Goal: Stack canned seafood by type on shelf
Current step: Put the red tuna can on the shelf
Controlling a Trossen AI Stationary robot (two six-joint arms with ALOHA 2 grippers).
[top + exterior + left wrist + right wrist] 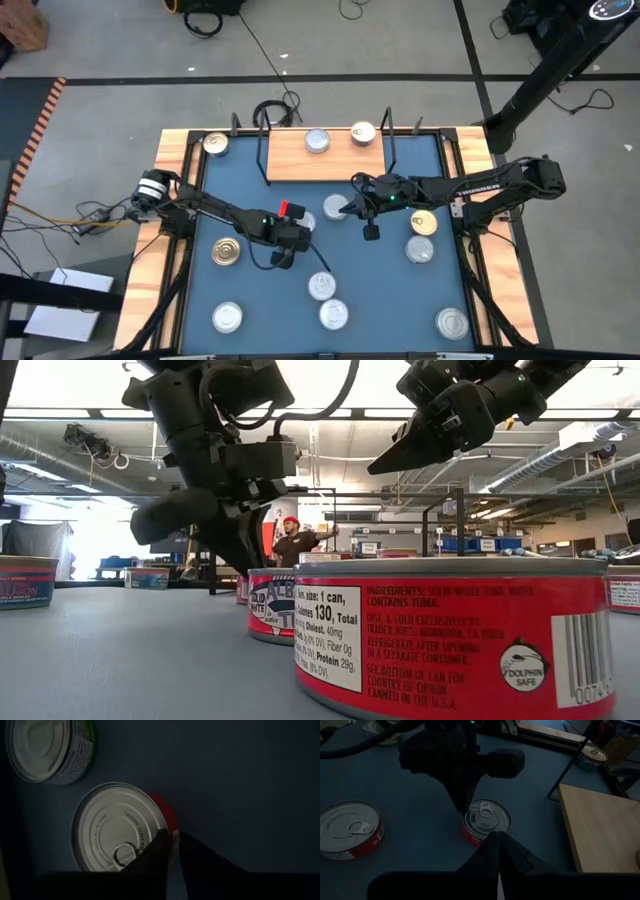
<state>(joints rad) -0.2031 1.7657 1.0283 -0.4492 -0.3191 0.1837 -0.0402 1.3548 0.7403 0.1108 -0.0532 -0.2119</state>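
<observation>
1. High view: the light wooden rectangular shelf board with black wire uprights (285, 162) sits at upper centre and carries two short round tins (317, 141). The other tins lie scattered over the blue table (390, 300). The left gripper (298, 236) stretches in low from the left edge and the right gripper (345, 208) from the right. They meet mid-frame by a red-sided tin with a silver pull-tab lid (306, 222).
2. Low view: both arms hang from the top edge, their tips slanting toward each other above the table.
3. Left wrist view: the left fingers (155, 851) look slightly apart, with that tin's rim between them. Closing like this, they would likely grasp the tin by its rim.
4. Right wrist view: the right fingers (490, 852) look closed and empty, aimed at the same tin just beyond the left gripper. With both arms crowding one tin, a collision seems the main risk
</observation>
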